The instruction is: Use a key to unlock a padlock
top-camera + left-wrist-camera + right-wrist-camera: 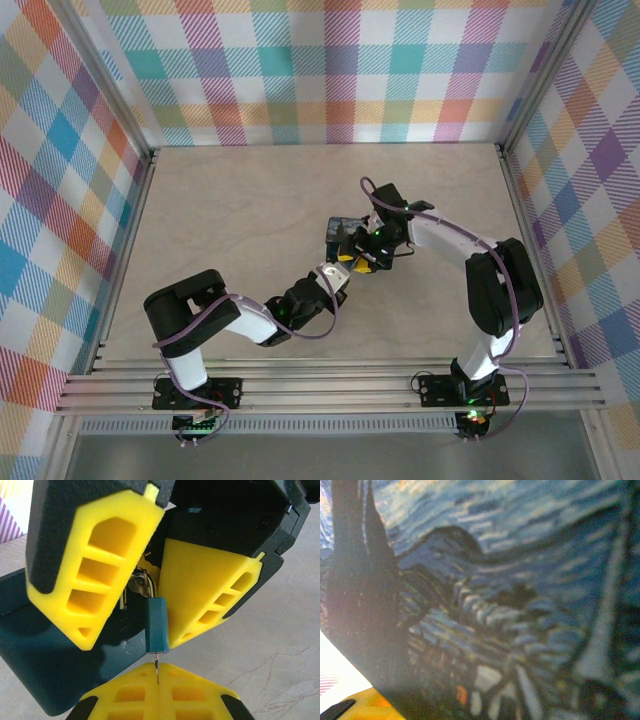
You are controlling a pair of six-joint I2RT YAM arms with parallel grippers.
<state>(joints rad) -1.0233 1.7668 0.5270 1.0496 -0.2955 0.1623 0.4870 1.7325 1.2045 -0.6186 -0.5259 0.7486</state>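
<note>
In the left wrist view the small blue padlock (156,625) hangs upright by its silvery shackle (142,584) against the dark-blue box (45,660). My left gripper (158,667) is shut on the thin key (157,660), whose tip meets the padlock's underside. My right gripper (131,640) straddles the padlock with its jaws apart. One of its yellow fingers (210,595) touches the padlock's side and the other finger (95,565) stands clear of it. From above, both grippers, left (335,275) and right (362,262), meet at the box (338,230).
The painted night-sky face of the box (510,595) sits blurred and very close to the right wrist camera, with a yellow finger (362,706) at the lower left. Bare tabletop (230,210) lies around the box. Checked walls enclose the table on three sides.
</note>
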